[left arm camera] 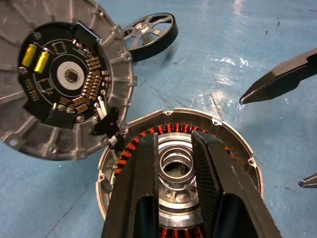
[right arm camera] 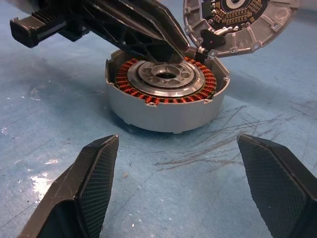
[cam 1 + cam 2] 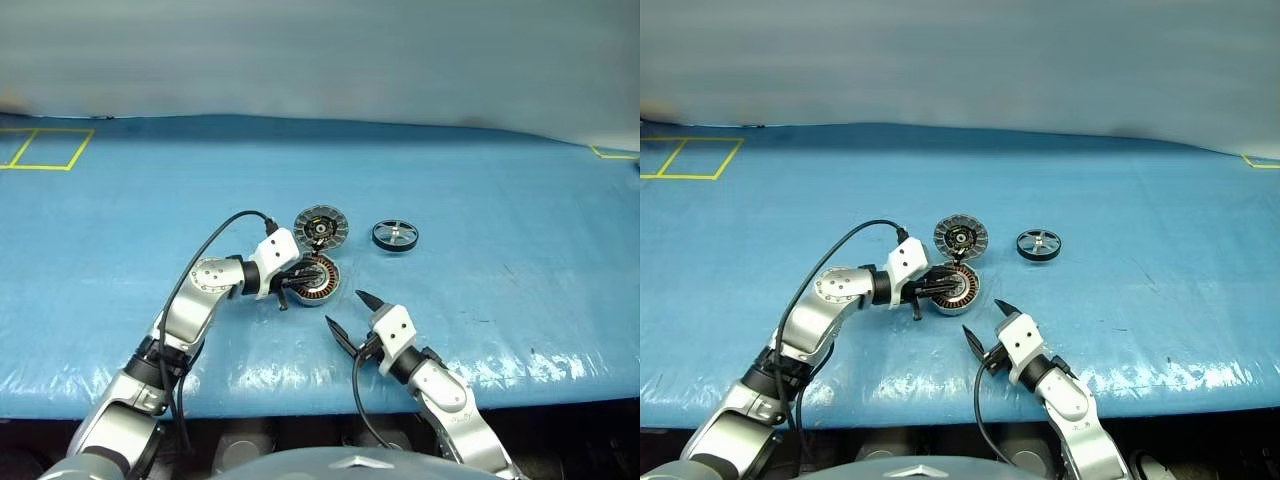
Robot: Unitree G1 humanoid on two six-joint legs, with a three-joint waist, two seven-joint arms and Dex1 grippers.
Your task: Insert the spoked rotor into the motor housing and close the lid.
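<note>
- The counter [image 3: 500, 190] is covered by a blue sheet, with yellow tape lines at its far left corner.
- The left tool [image 3: 310, 277] reaches in over the motor housing [image 2: 163, 106]; its fingers [image 1: 138, 183] lie across the open top, narrowly apart, either side of the silver centre — whether they press on it I cannot tell.
- The right tool [image 3: 345, 312] hovers just on the near side of the housing, its jaws spread wide and holding nothing.
- The housing sits upright on the counter, copper windings showing.
- The lid [image 3: 321, 227] lies just behind the housing (circuit-board face up), seemingly touching its rim.
- The spoked rotor [image 3: 395, 235] lies flat to the right of the lid — apart from both.
</note>
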